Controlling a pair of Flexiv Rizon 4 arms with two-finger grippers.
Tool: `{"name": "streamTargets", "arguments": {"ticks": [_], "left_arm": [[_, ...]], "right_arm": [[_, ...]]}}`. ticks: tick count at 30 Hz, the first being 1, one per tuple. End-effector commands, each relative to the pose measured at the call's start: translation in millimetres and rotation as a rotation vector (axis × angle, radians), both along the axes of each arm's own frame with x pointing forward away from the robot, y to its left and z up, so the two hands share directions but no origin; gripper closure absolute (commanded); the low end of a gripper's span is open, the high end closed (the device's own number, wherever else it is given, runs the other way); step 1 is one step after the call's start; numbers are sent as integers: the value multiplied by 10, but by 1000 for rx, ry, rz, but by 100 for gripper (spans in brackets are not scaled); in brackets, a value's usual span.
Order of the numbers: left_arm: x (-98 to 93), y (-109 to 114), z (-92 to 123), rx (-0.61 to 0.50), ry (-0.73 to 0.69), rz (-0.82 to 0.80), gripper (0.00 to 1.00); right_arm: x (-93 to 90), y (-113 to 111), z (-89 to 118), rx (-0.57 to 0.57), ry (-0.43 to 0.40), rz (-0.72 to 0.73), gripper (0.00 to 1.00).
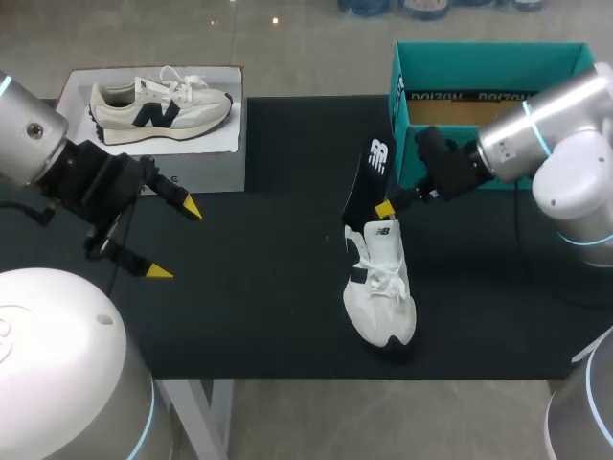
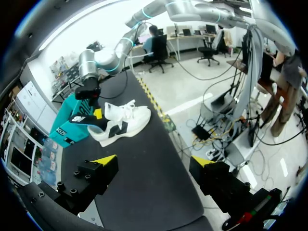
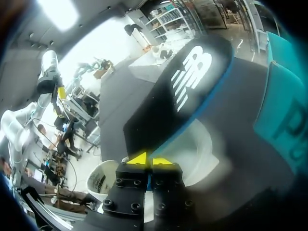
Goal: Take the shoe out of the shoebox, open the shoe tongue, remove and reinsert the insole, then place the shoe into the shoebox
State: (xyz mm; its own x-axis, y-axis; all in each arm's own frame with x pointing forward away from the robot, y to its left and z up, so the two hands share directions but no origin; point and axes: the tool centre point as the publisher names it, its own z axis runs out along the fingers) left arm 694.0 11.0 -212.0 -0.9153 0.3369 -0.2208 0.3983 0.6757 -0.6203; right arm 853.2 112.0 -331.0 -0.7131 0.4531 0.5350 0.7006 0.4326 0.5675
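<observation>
shoe [image 1: 383, 297]: white trainer w/ white laces, lying flat on the black table [image 1: 268, 316], right of centre. Toe points to the near edge, heel end toward the shoebox. Not in the box.
insole [image 1: 367, 182]: black top w/ white logo, teal edge underneath. Held up at a tilt over the shoe's heel end. Lower end sits just by the shoe opening; can't tell if it's still touching inside.
right gripper [image 3: 150, 160]: comes in from the right, in front of the shoebox. Yellow tips pressed together, clamped on the insole's lower edge, just above the shoe's collar.
left gripper [image 1: 175, 241]: on the left side of the table, well apart from shoe & insole. Fingers spread wide, nothing between them, hanging above the bare mat. Its wrist cam looks across the table at the shoe, insole & right arm.
shoebox [image 1: 488, 56]: teal, open, at the far right corner of the table, brown floor inside. Just behind the right gripper, near the insole's upper end.
second shoe [image 1: 163, 103]: cream/grey trainer w/ dark logo, lying on its side on top of a white box [image 1: 220, 172] at the far left.
</observation>
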Motion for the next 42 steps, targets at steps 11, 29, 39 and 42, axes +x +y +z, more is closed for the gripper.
{"name": "streamTargets", "arguments": {"ticks": [11,29,39,42], "left_arm": [[1,4,1,2,1,-1,0],[1,4,1,2,1,-1,0],[1,4,1,2,1,-1,0],[1,4,1,2,1,-1,0]], "right_arm": [[195,-83,213,-28,-80,-28,100],[262,-157,311,-174,-115,-61,100],[359,-197,348,-200,-148,-79,100],[368,-191,336,-219,-151,-81,100]]}}
